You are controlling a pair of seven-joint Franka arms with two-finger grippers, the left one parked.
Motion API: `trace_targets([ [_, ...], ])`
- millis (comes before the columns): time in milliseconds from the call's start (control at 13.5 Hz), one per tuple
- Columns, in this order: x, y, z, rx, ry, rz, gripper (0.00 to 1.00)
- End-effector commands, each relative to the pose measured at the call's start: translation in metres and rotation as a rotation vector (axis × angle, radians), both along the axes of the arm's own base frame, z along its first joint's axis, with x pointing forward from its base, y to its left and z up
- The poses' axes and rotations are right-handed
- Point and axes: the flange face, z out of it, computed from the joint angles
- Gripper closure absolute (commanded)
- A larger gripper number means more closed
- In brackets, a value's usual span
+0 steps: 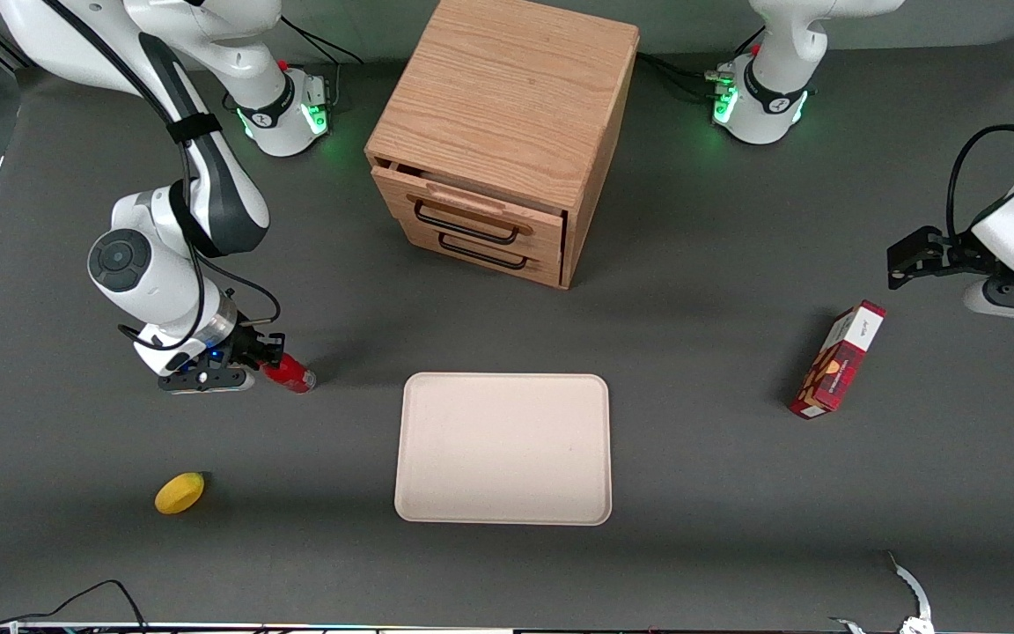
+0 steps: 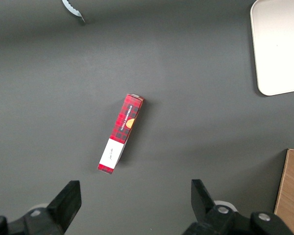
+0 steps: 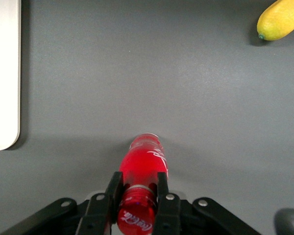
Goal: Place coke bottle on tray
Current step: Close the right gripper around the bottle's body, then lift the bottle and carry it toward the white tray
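The red coke bottle [image 1: 290,372] [image 3: 143,164] is held upright, toward the working arm's end, beside the tray. My right gripper [image 1: 269,354] [image 3: 138,188] is well above the table and shut on the bottle at its neck, with the red cap [image 3: 135,215] between the fingers [image 3: 113,188]. The bottle's base points down toward the table. The cream-pink tray [image 1: 503,449] [image 3: 4,73] lies flat and bare, nearer the front camera than the cabinet.
A wooden drawer cabinet [image 1: 500,132] stands farther from the camera than the tray, its top drawer slightly open. A yellow lemon [image 1: 180,492] [image 3: 280,19] lies nearer the camera than my gripper. A red-and-white box [image 1: 837,359] [image 2: 121,132] lies toward the parked arm's end.
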Motion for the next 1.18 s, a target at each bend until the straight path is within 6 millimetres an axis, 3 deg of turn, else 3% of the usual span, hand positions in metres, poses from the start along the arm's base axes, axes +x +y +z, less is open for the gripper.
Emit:
trace_targets([
  [0, 0.0, 0.002, 0.018, 0.012, 0.005, 0.02, 1.0],
  [370, 0.009, 0.002, 0.067, -0.001, 0.034, 0.016, 1.0],
  [961, 0.011, 0.0, 0.232, -0.02, 0.064, 0.009, 1.0],
  [1109, 0.009, 0.003, 0.266, -0.017, 0.054, 0.006, 1.0],
])
